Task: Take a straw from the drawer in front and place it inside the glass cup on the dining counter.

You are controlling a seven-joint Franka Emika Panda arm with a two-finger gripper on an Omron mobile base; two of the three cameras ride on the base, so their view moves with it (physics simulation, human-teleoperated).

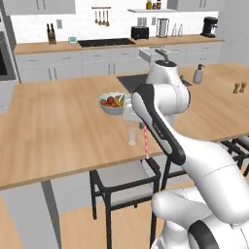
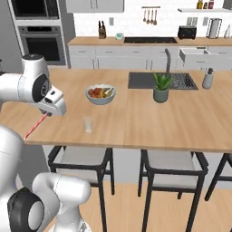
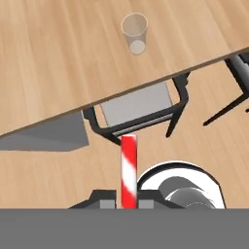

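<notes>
Nearest me, the arm's dark two-finger gripper (image 3: 128, 203) is closed on the thin red-and-white striped straw (image 3: 129, 172), which sticks out past the edge of the long light-wood dining counter (image 1: 58, 126), above a grey-seated stool (image 3: 137, 104). To finish cleanly, I reckon it should carry the straw over the counter, tilt it tip-down above the rim, then let go. Farther on, the small clear glass tumbler (image 3: 134, 32) stands upright and empty near the counter's edge, a white fruit bowl (image 2: 100, 94) behind it.

Gripped straw (image 3: 129, 170), apparently short of glass cup (image 3: 134, 32)
</notes>
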